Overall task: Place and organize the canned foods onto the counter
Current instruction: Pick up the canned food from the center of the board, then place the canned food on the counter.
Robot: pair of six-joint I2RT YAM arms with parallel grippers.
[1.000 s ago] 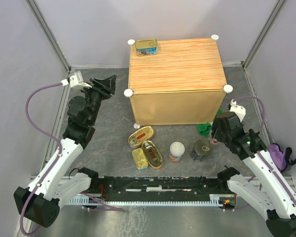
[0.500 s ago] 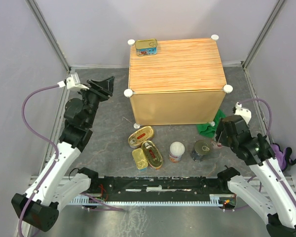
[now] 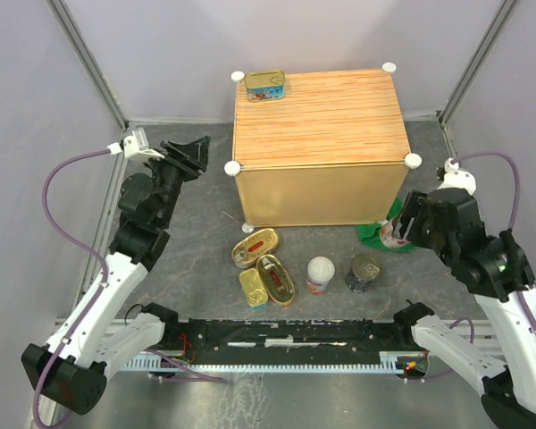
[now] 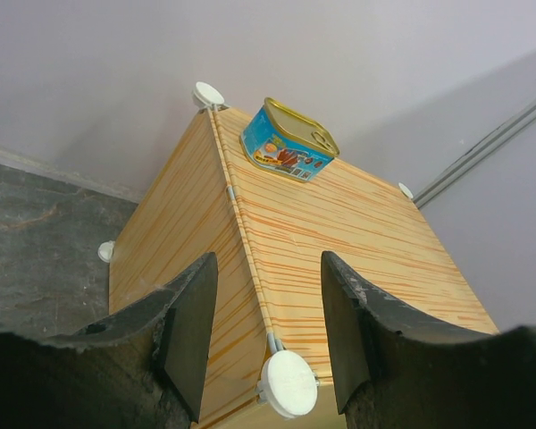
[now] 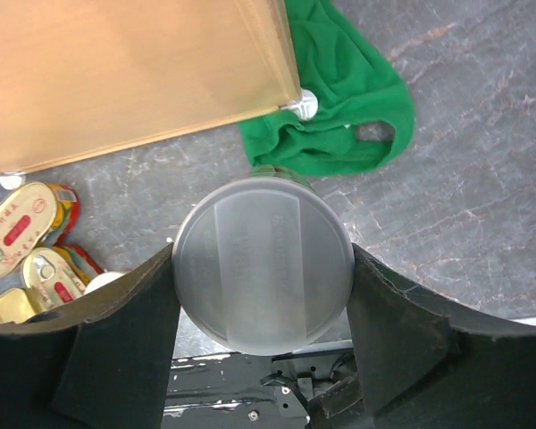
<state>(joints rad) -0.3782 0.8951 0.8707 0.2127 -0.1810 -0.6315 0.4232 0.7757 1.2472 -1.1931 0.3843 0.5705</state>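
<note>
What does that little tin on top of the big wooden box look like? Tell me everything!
The small rectangular tin with the gold lid has rounded corners and a blue label with a red picture. It looks like metal, lid on. It lies flat on the striped top of the light-wood cube counter, at its far left corner, beside a white round knob. Nothing else touches it.

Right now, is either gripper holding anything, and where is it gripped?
The right gripper holds a white-lidded can by its sides; the left gripper is empty.

Counter (image 3: 322,116) wood-grain, matt; oval tins (image 3: 255,247) glossy gold metal (cloth (image 5: 339,98) soft green).
</note>
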